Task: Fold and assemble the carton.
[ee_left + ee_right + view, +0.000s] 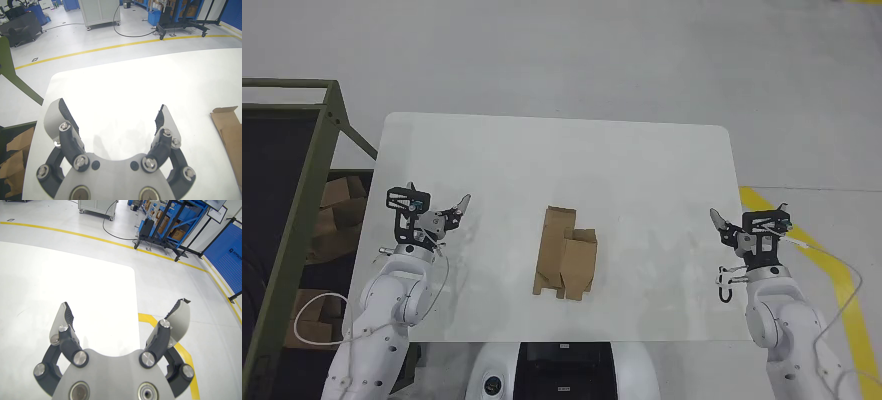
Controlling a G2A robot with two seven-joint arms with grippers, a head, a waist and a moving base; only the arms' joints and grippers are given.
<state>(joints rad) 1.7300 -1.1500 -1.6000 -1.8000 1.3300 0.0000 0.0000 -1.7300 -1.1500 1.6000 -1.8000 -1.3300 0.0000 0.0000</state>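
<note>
Carton [566,252]: flattened brown cardboard with uneven flaps, lying mid-table, nearer the robot's edge. A wide stretch of white table [642,160] lies between it and each arm. Left gripper [111,103] by the left edge, fingers spread, holding nothing. Right gripper [124,302] straddles the right edge, fingers spread too.

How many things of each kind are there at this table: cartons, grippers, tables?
Flattened cardboard carton: 1
Grippers: 2 (left gripper, right gripper, both with jaws open)
White table: 1
Total: 4
</note>
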